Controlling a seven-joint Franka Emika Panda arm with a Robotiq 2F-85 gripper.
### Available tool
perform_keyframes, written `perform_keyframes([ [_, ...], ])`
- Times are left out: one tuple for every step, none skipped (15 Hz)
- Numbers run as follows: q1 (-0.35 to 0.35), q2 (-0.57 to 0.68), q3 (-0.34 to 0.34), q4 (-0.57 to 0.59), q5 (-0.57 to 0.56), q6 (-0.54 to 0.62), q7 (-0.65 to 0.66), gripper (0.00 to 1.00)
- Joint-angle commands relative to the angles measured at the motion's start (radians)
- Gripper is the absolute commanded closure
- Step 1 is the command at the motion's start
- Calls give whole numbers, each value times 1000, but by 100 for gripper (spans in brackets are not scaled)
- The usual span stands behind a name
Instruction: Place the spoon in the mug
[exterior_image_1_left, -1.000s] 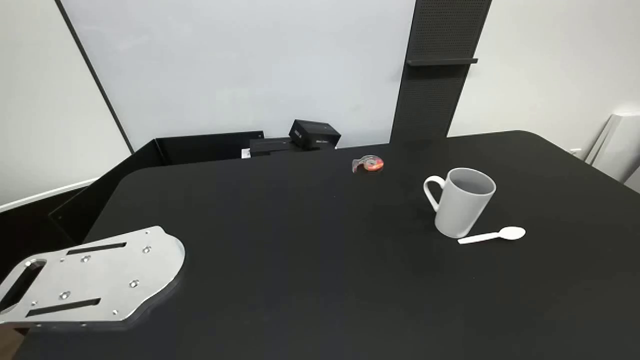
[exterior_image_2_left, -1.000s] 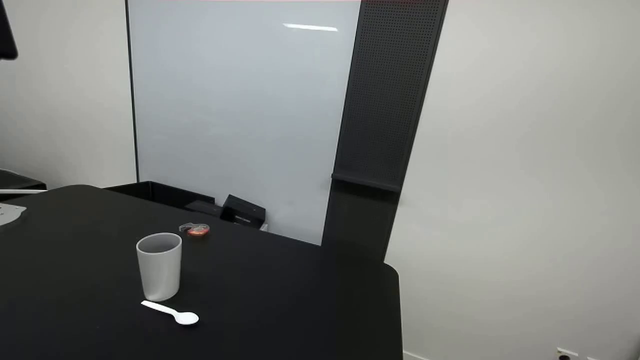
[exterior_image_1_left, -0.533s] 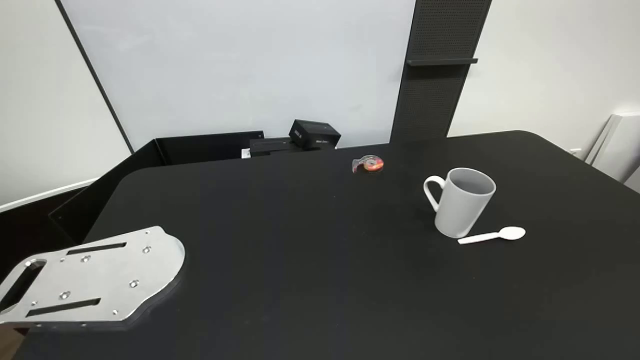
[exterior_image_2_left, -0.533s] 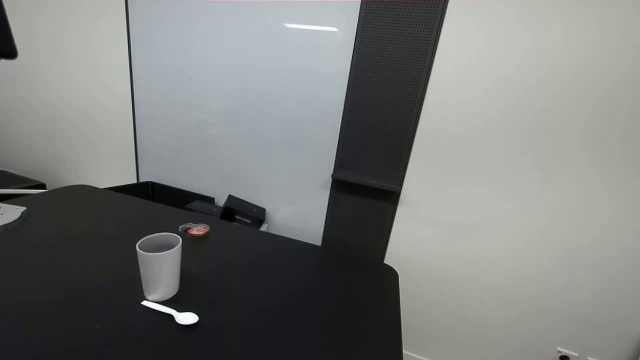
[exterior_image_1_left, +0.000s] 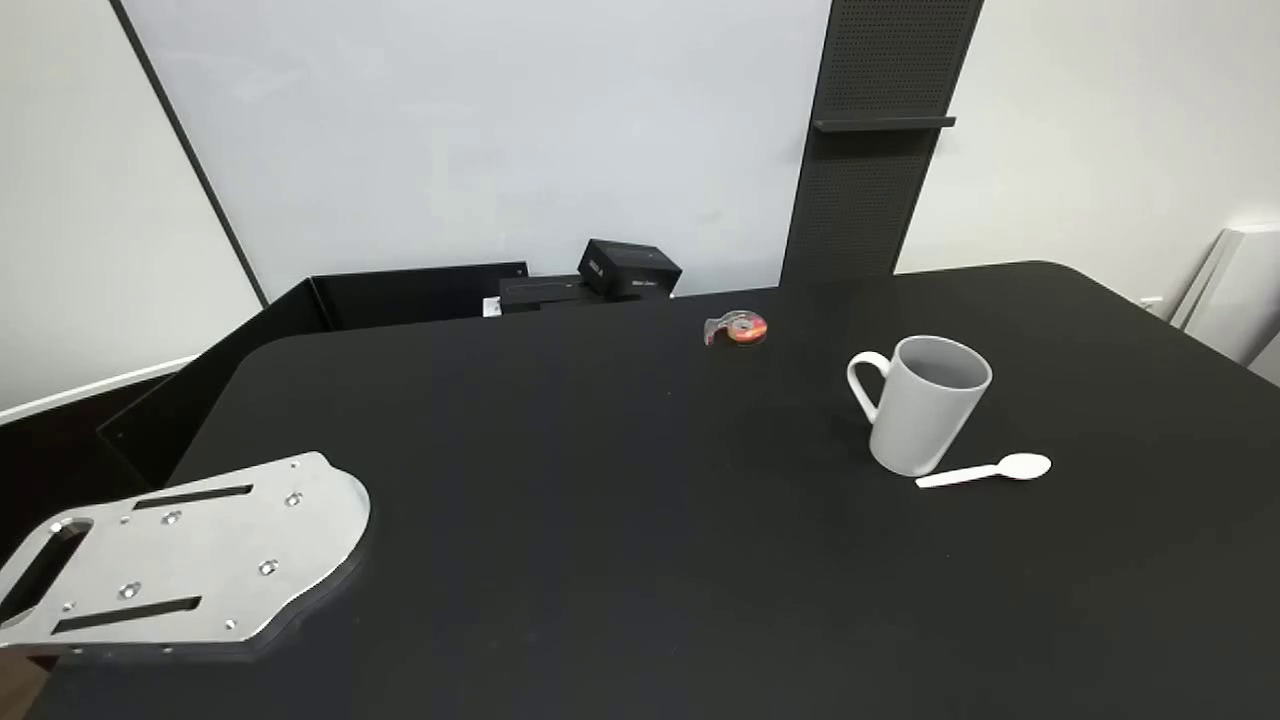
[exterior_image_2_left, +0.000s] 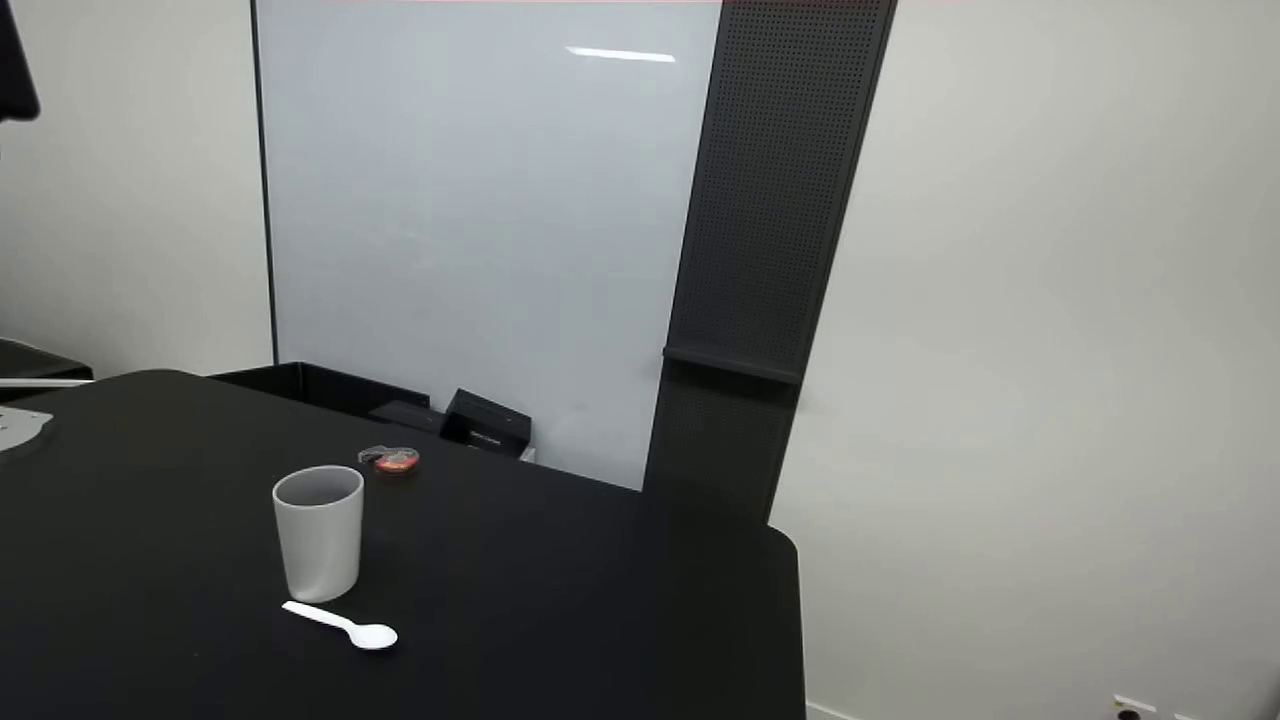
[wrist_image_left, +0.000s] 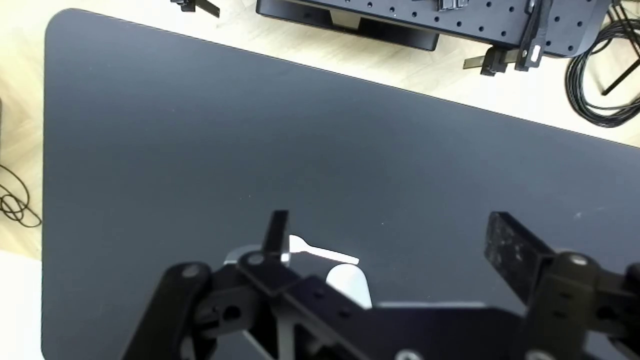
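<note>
The white mug (exterior_image_1_left: 920, 425) stands upright on the black table in both exterior views (exterior_image_2_left: 322, 550). Its loop handle points left in an exterior view. The white spoon (exterior_image_1_left: 1000, 470) lies flat on the table close beside the mug's base, and also shows in an exterior view (exterior_image_2_left: 362, 632). In the wrist view my gripper (wrist_image_left: 390, 215) is open with nothing between its fingers, high above the table. The spoon (wrist_image_left: 325, 252) shows near the left finger, which hides part of its bowl. The mug (wrist_image_left: 349, 282) is mostly hidden behind the gripper body.
A tape dispenser (exterior_image_1_left: 742, 328) lies behind the mug. A flat grey metal plate (exterior_image_1_left: 230, 550) lies at the table's left. Black boxes (exterior_image_1_left: 630, 270) stand beyond the back edge. A dark part (exterior_image_2_left: 14, 70) hangs at the upper left edge.
The dark part at the upper left edge of an exterior view has shifted very slightly to the right. The mug and spoon have not moved.
</note>
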Motion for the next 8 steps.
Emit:
perform_keyframes([
  [-24,43,-10,18,-14,42,23,0],
  [-41,65,-13,25,-9,67,49,0],
  [-58,84,-14,31,-7,96,75,0],
  [-82,114,-16,41,3,125,116,0],
  [-100,141,-16,52,7,152,147,0],
  [-119,176,-17,69,6,169,178,0],
  [-135,204,-17,84,8,185,211,0],
  [-152,236,-19,98,9,205,242,0],
])
